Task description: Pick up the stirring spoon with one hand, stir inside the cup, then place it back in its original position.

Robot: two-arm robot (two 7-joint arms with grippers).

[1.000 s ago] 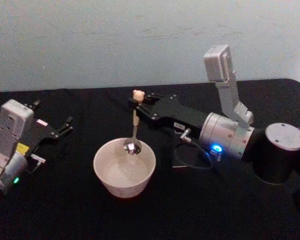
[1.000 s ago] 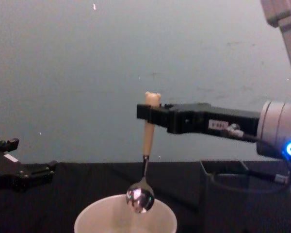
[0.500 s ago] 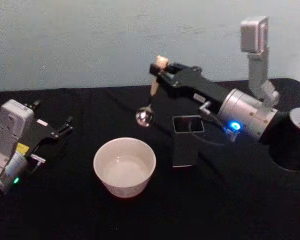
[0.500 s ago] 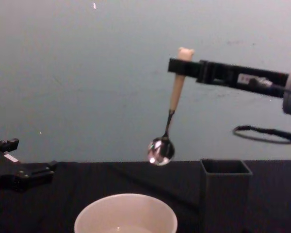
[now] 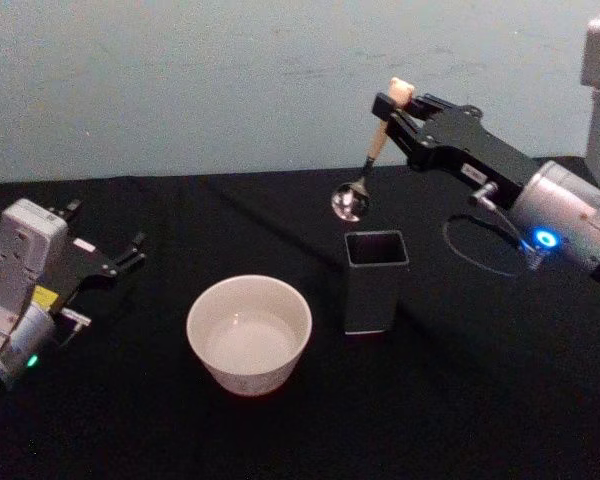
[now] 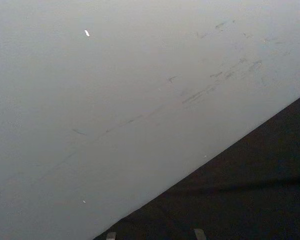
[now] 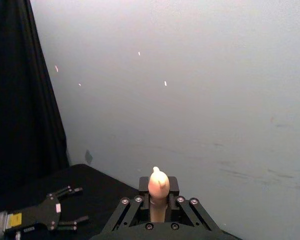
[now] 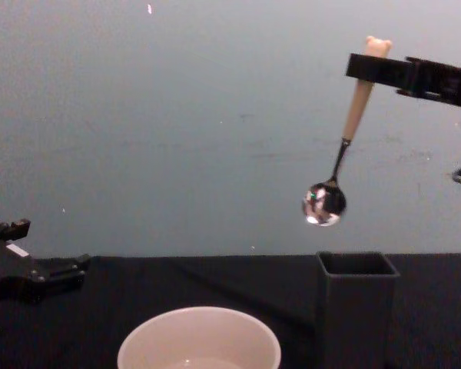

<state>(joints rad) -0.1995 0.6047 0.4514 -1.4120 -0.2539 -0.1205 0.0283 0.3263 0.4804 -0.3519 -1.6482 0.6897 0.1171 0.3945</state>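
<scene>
Fingers (image 8: 384,71) of the right gripper (image 5: 388,101): clamped on the cream handle of the stirring spoon (image 5: 369,152), just under the bear head. Left gripper (image 5: 130,250): fingers spread, empty, parked at the left of the counter (image 5: 460,400), well apart from the work.

Nearest: the cup (image 5: 248,372), upright on the counter.

Just beyond, to its right: the dark square holder (image 5: 372,295), mouth upward.

Farthest, highest: the spoon, airborne, long axis steep but tilted, handle up, bowl hanging leftward. Bowl clear above the holder, over its left rim in the chest view.

Judged: return step in hand. Calls for a slight rightward shift, then descent bowl-first.
</scene>
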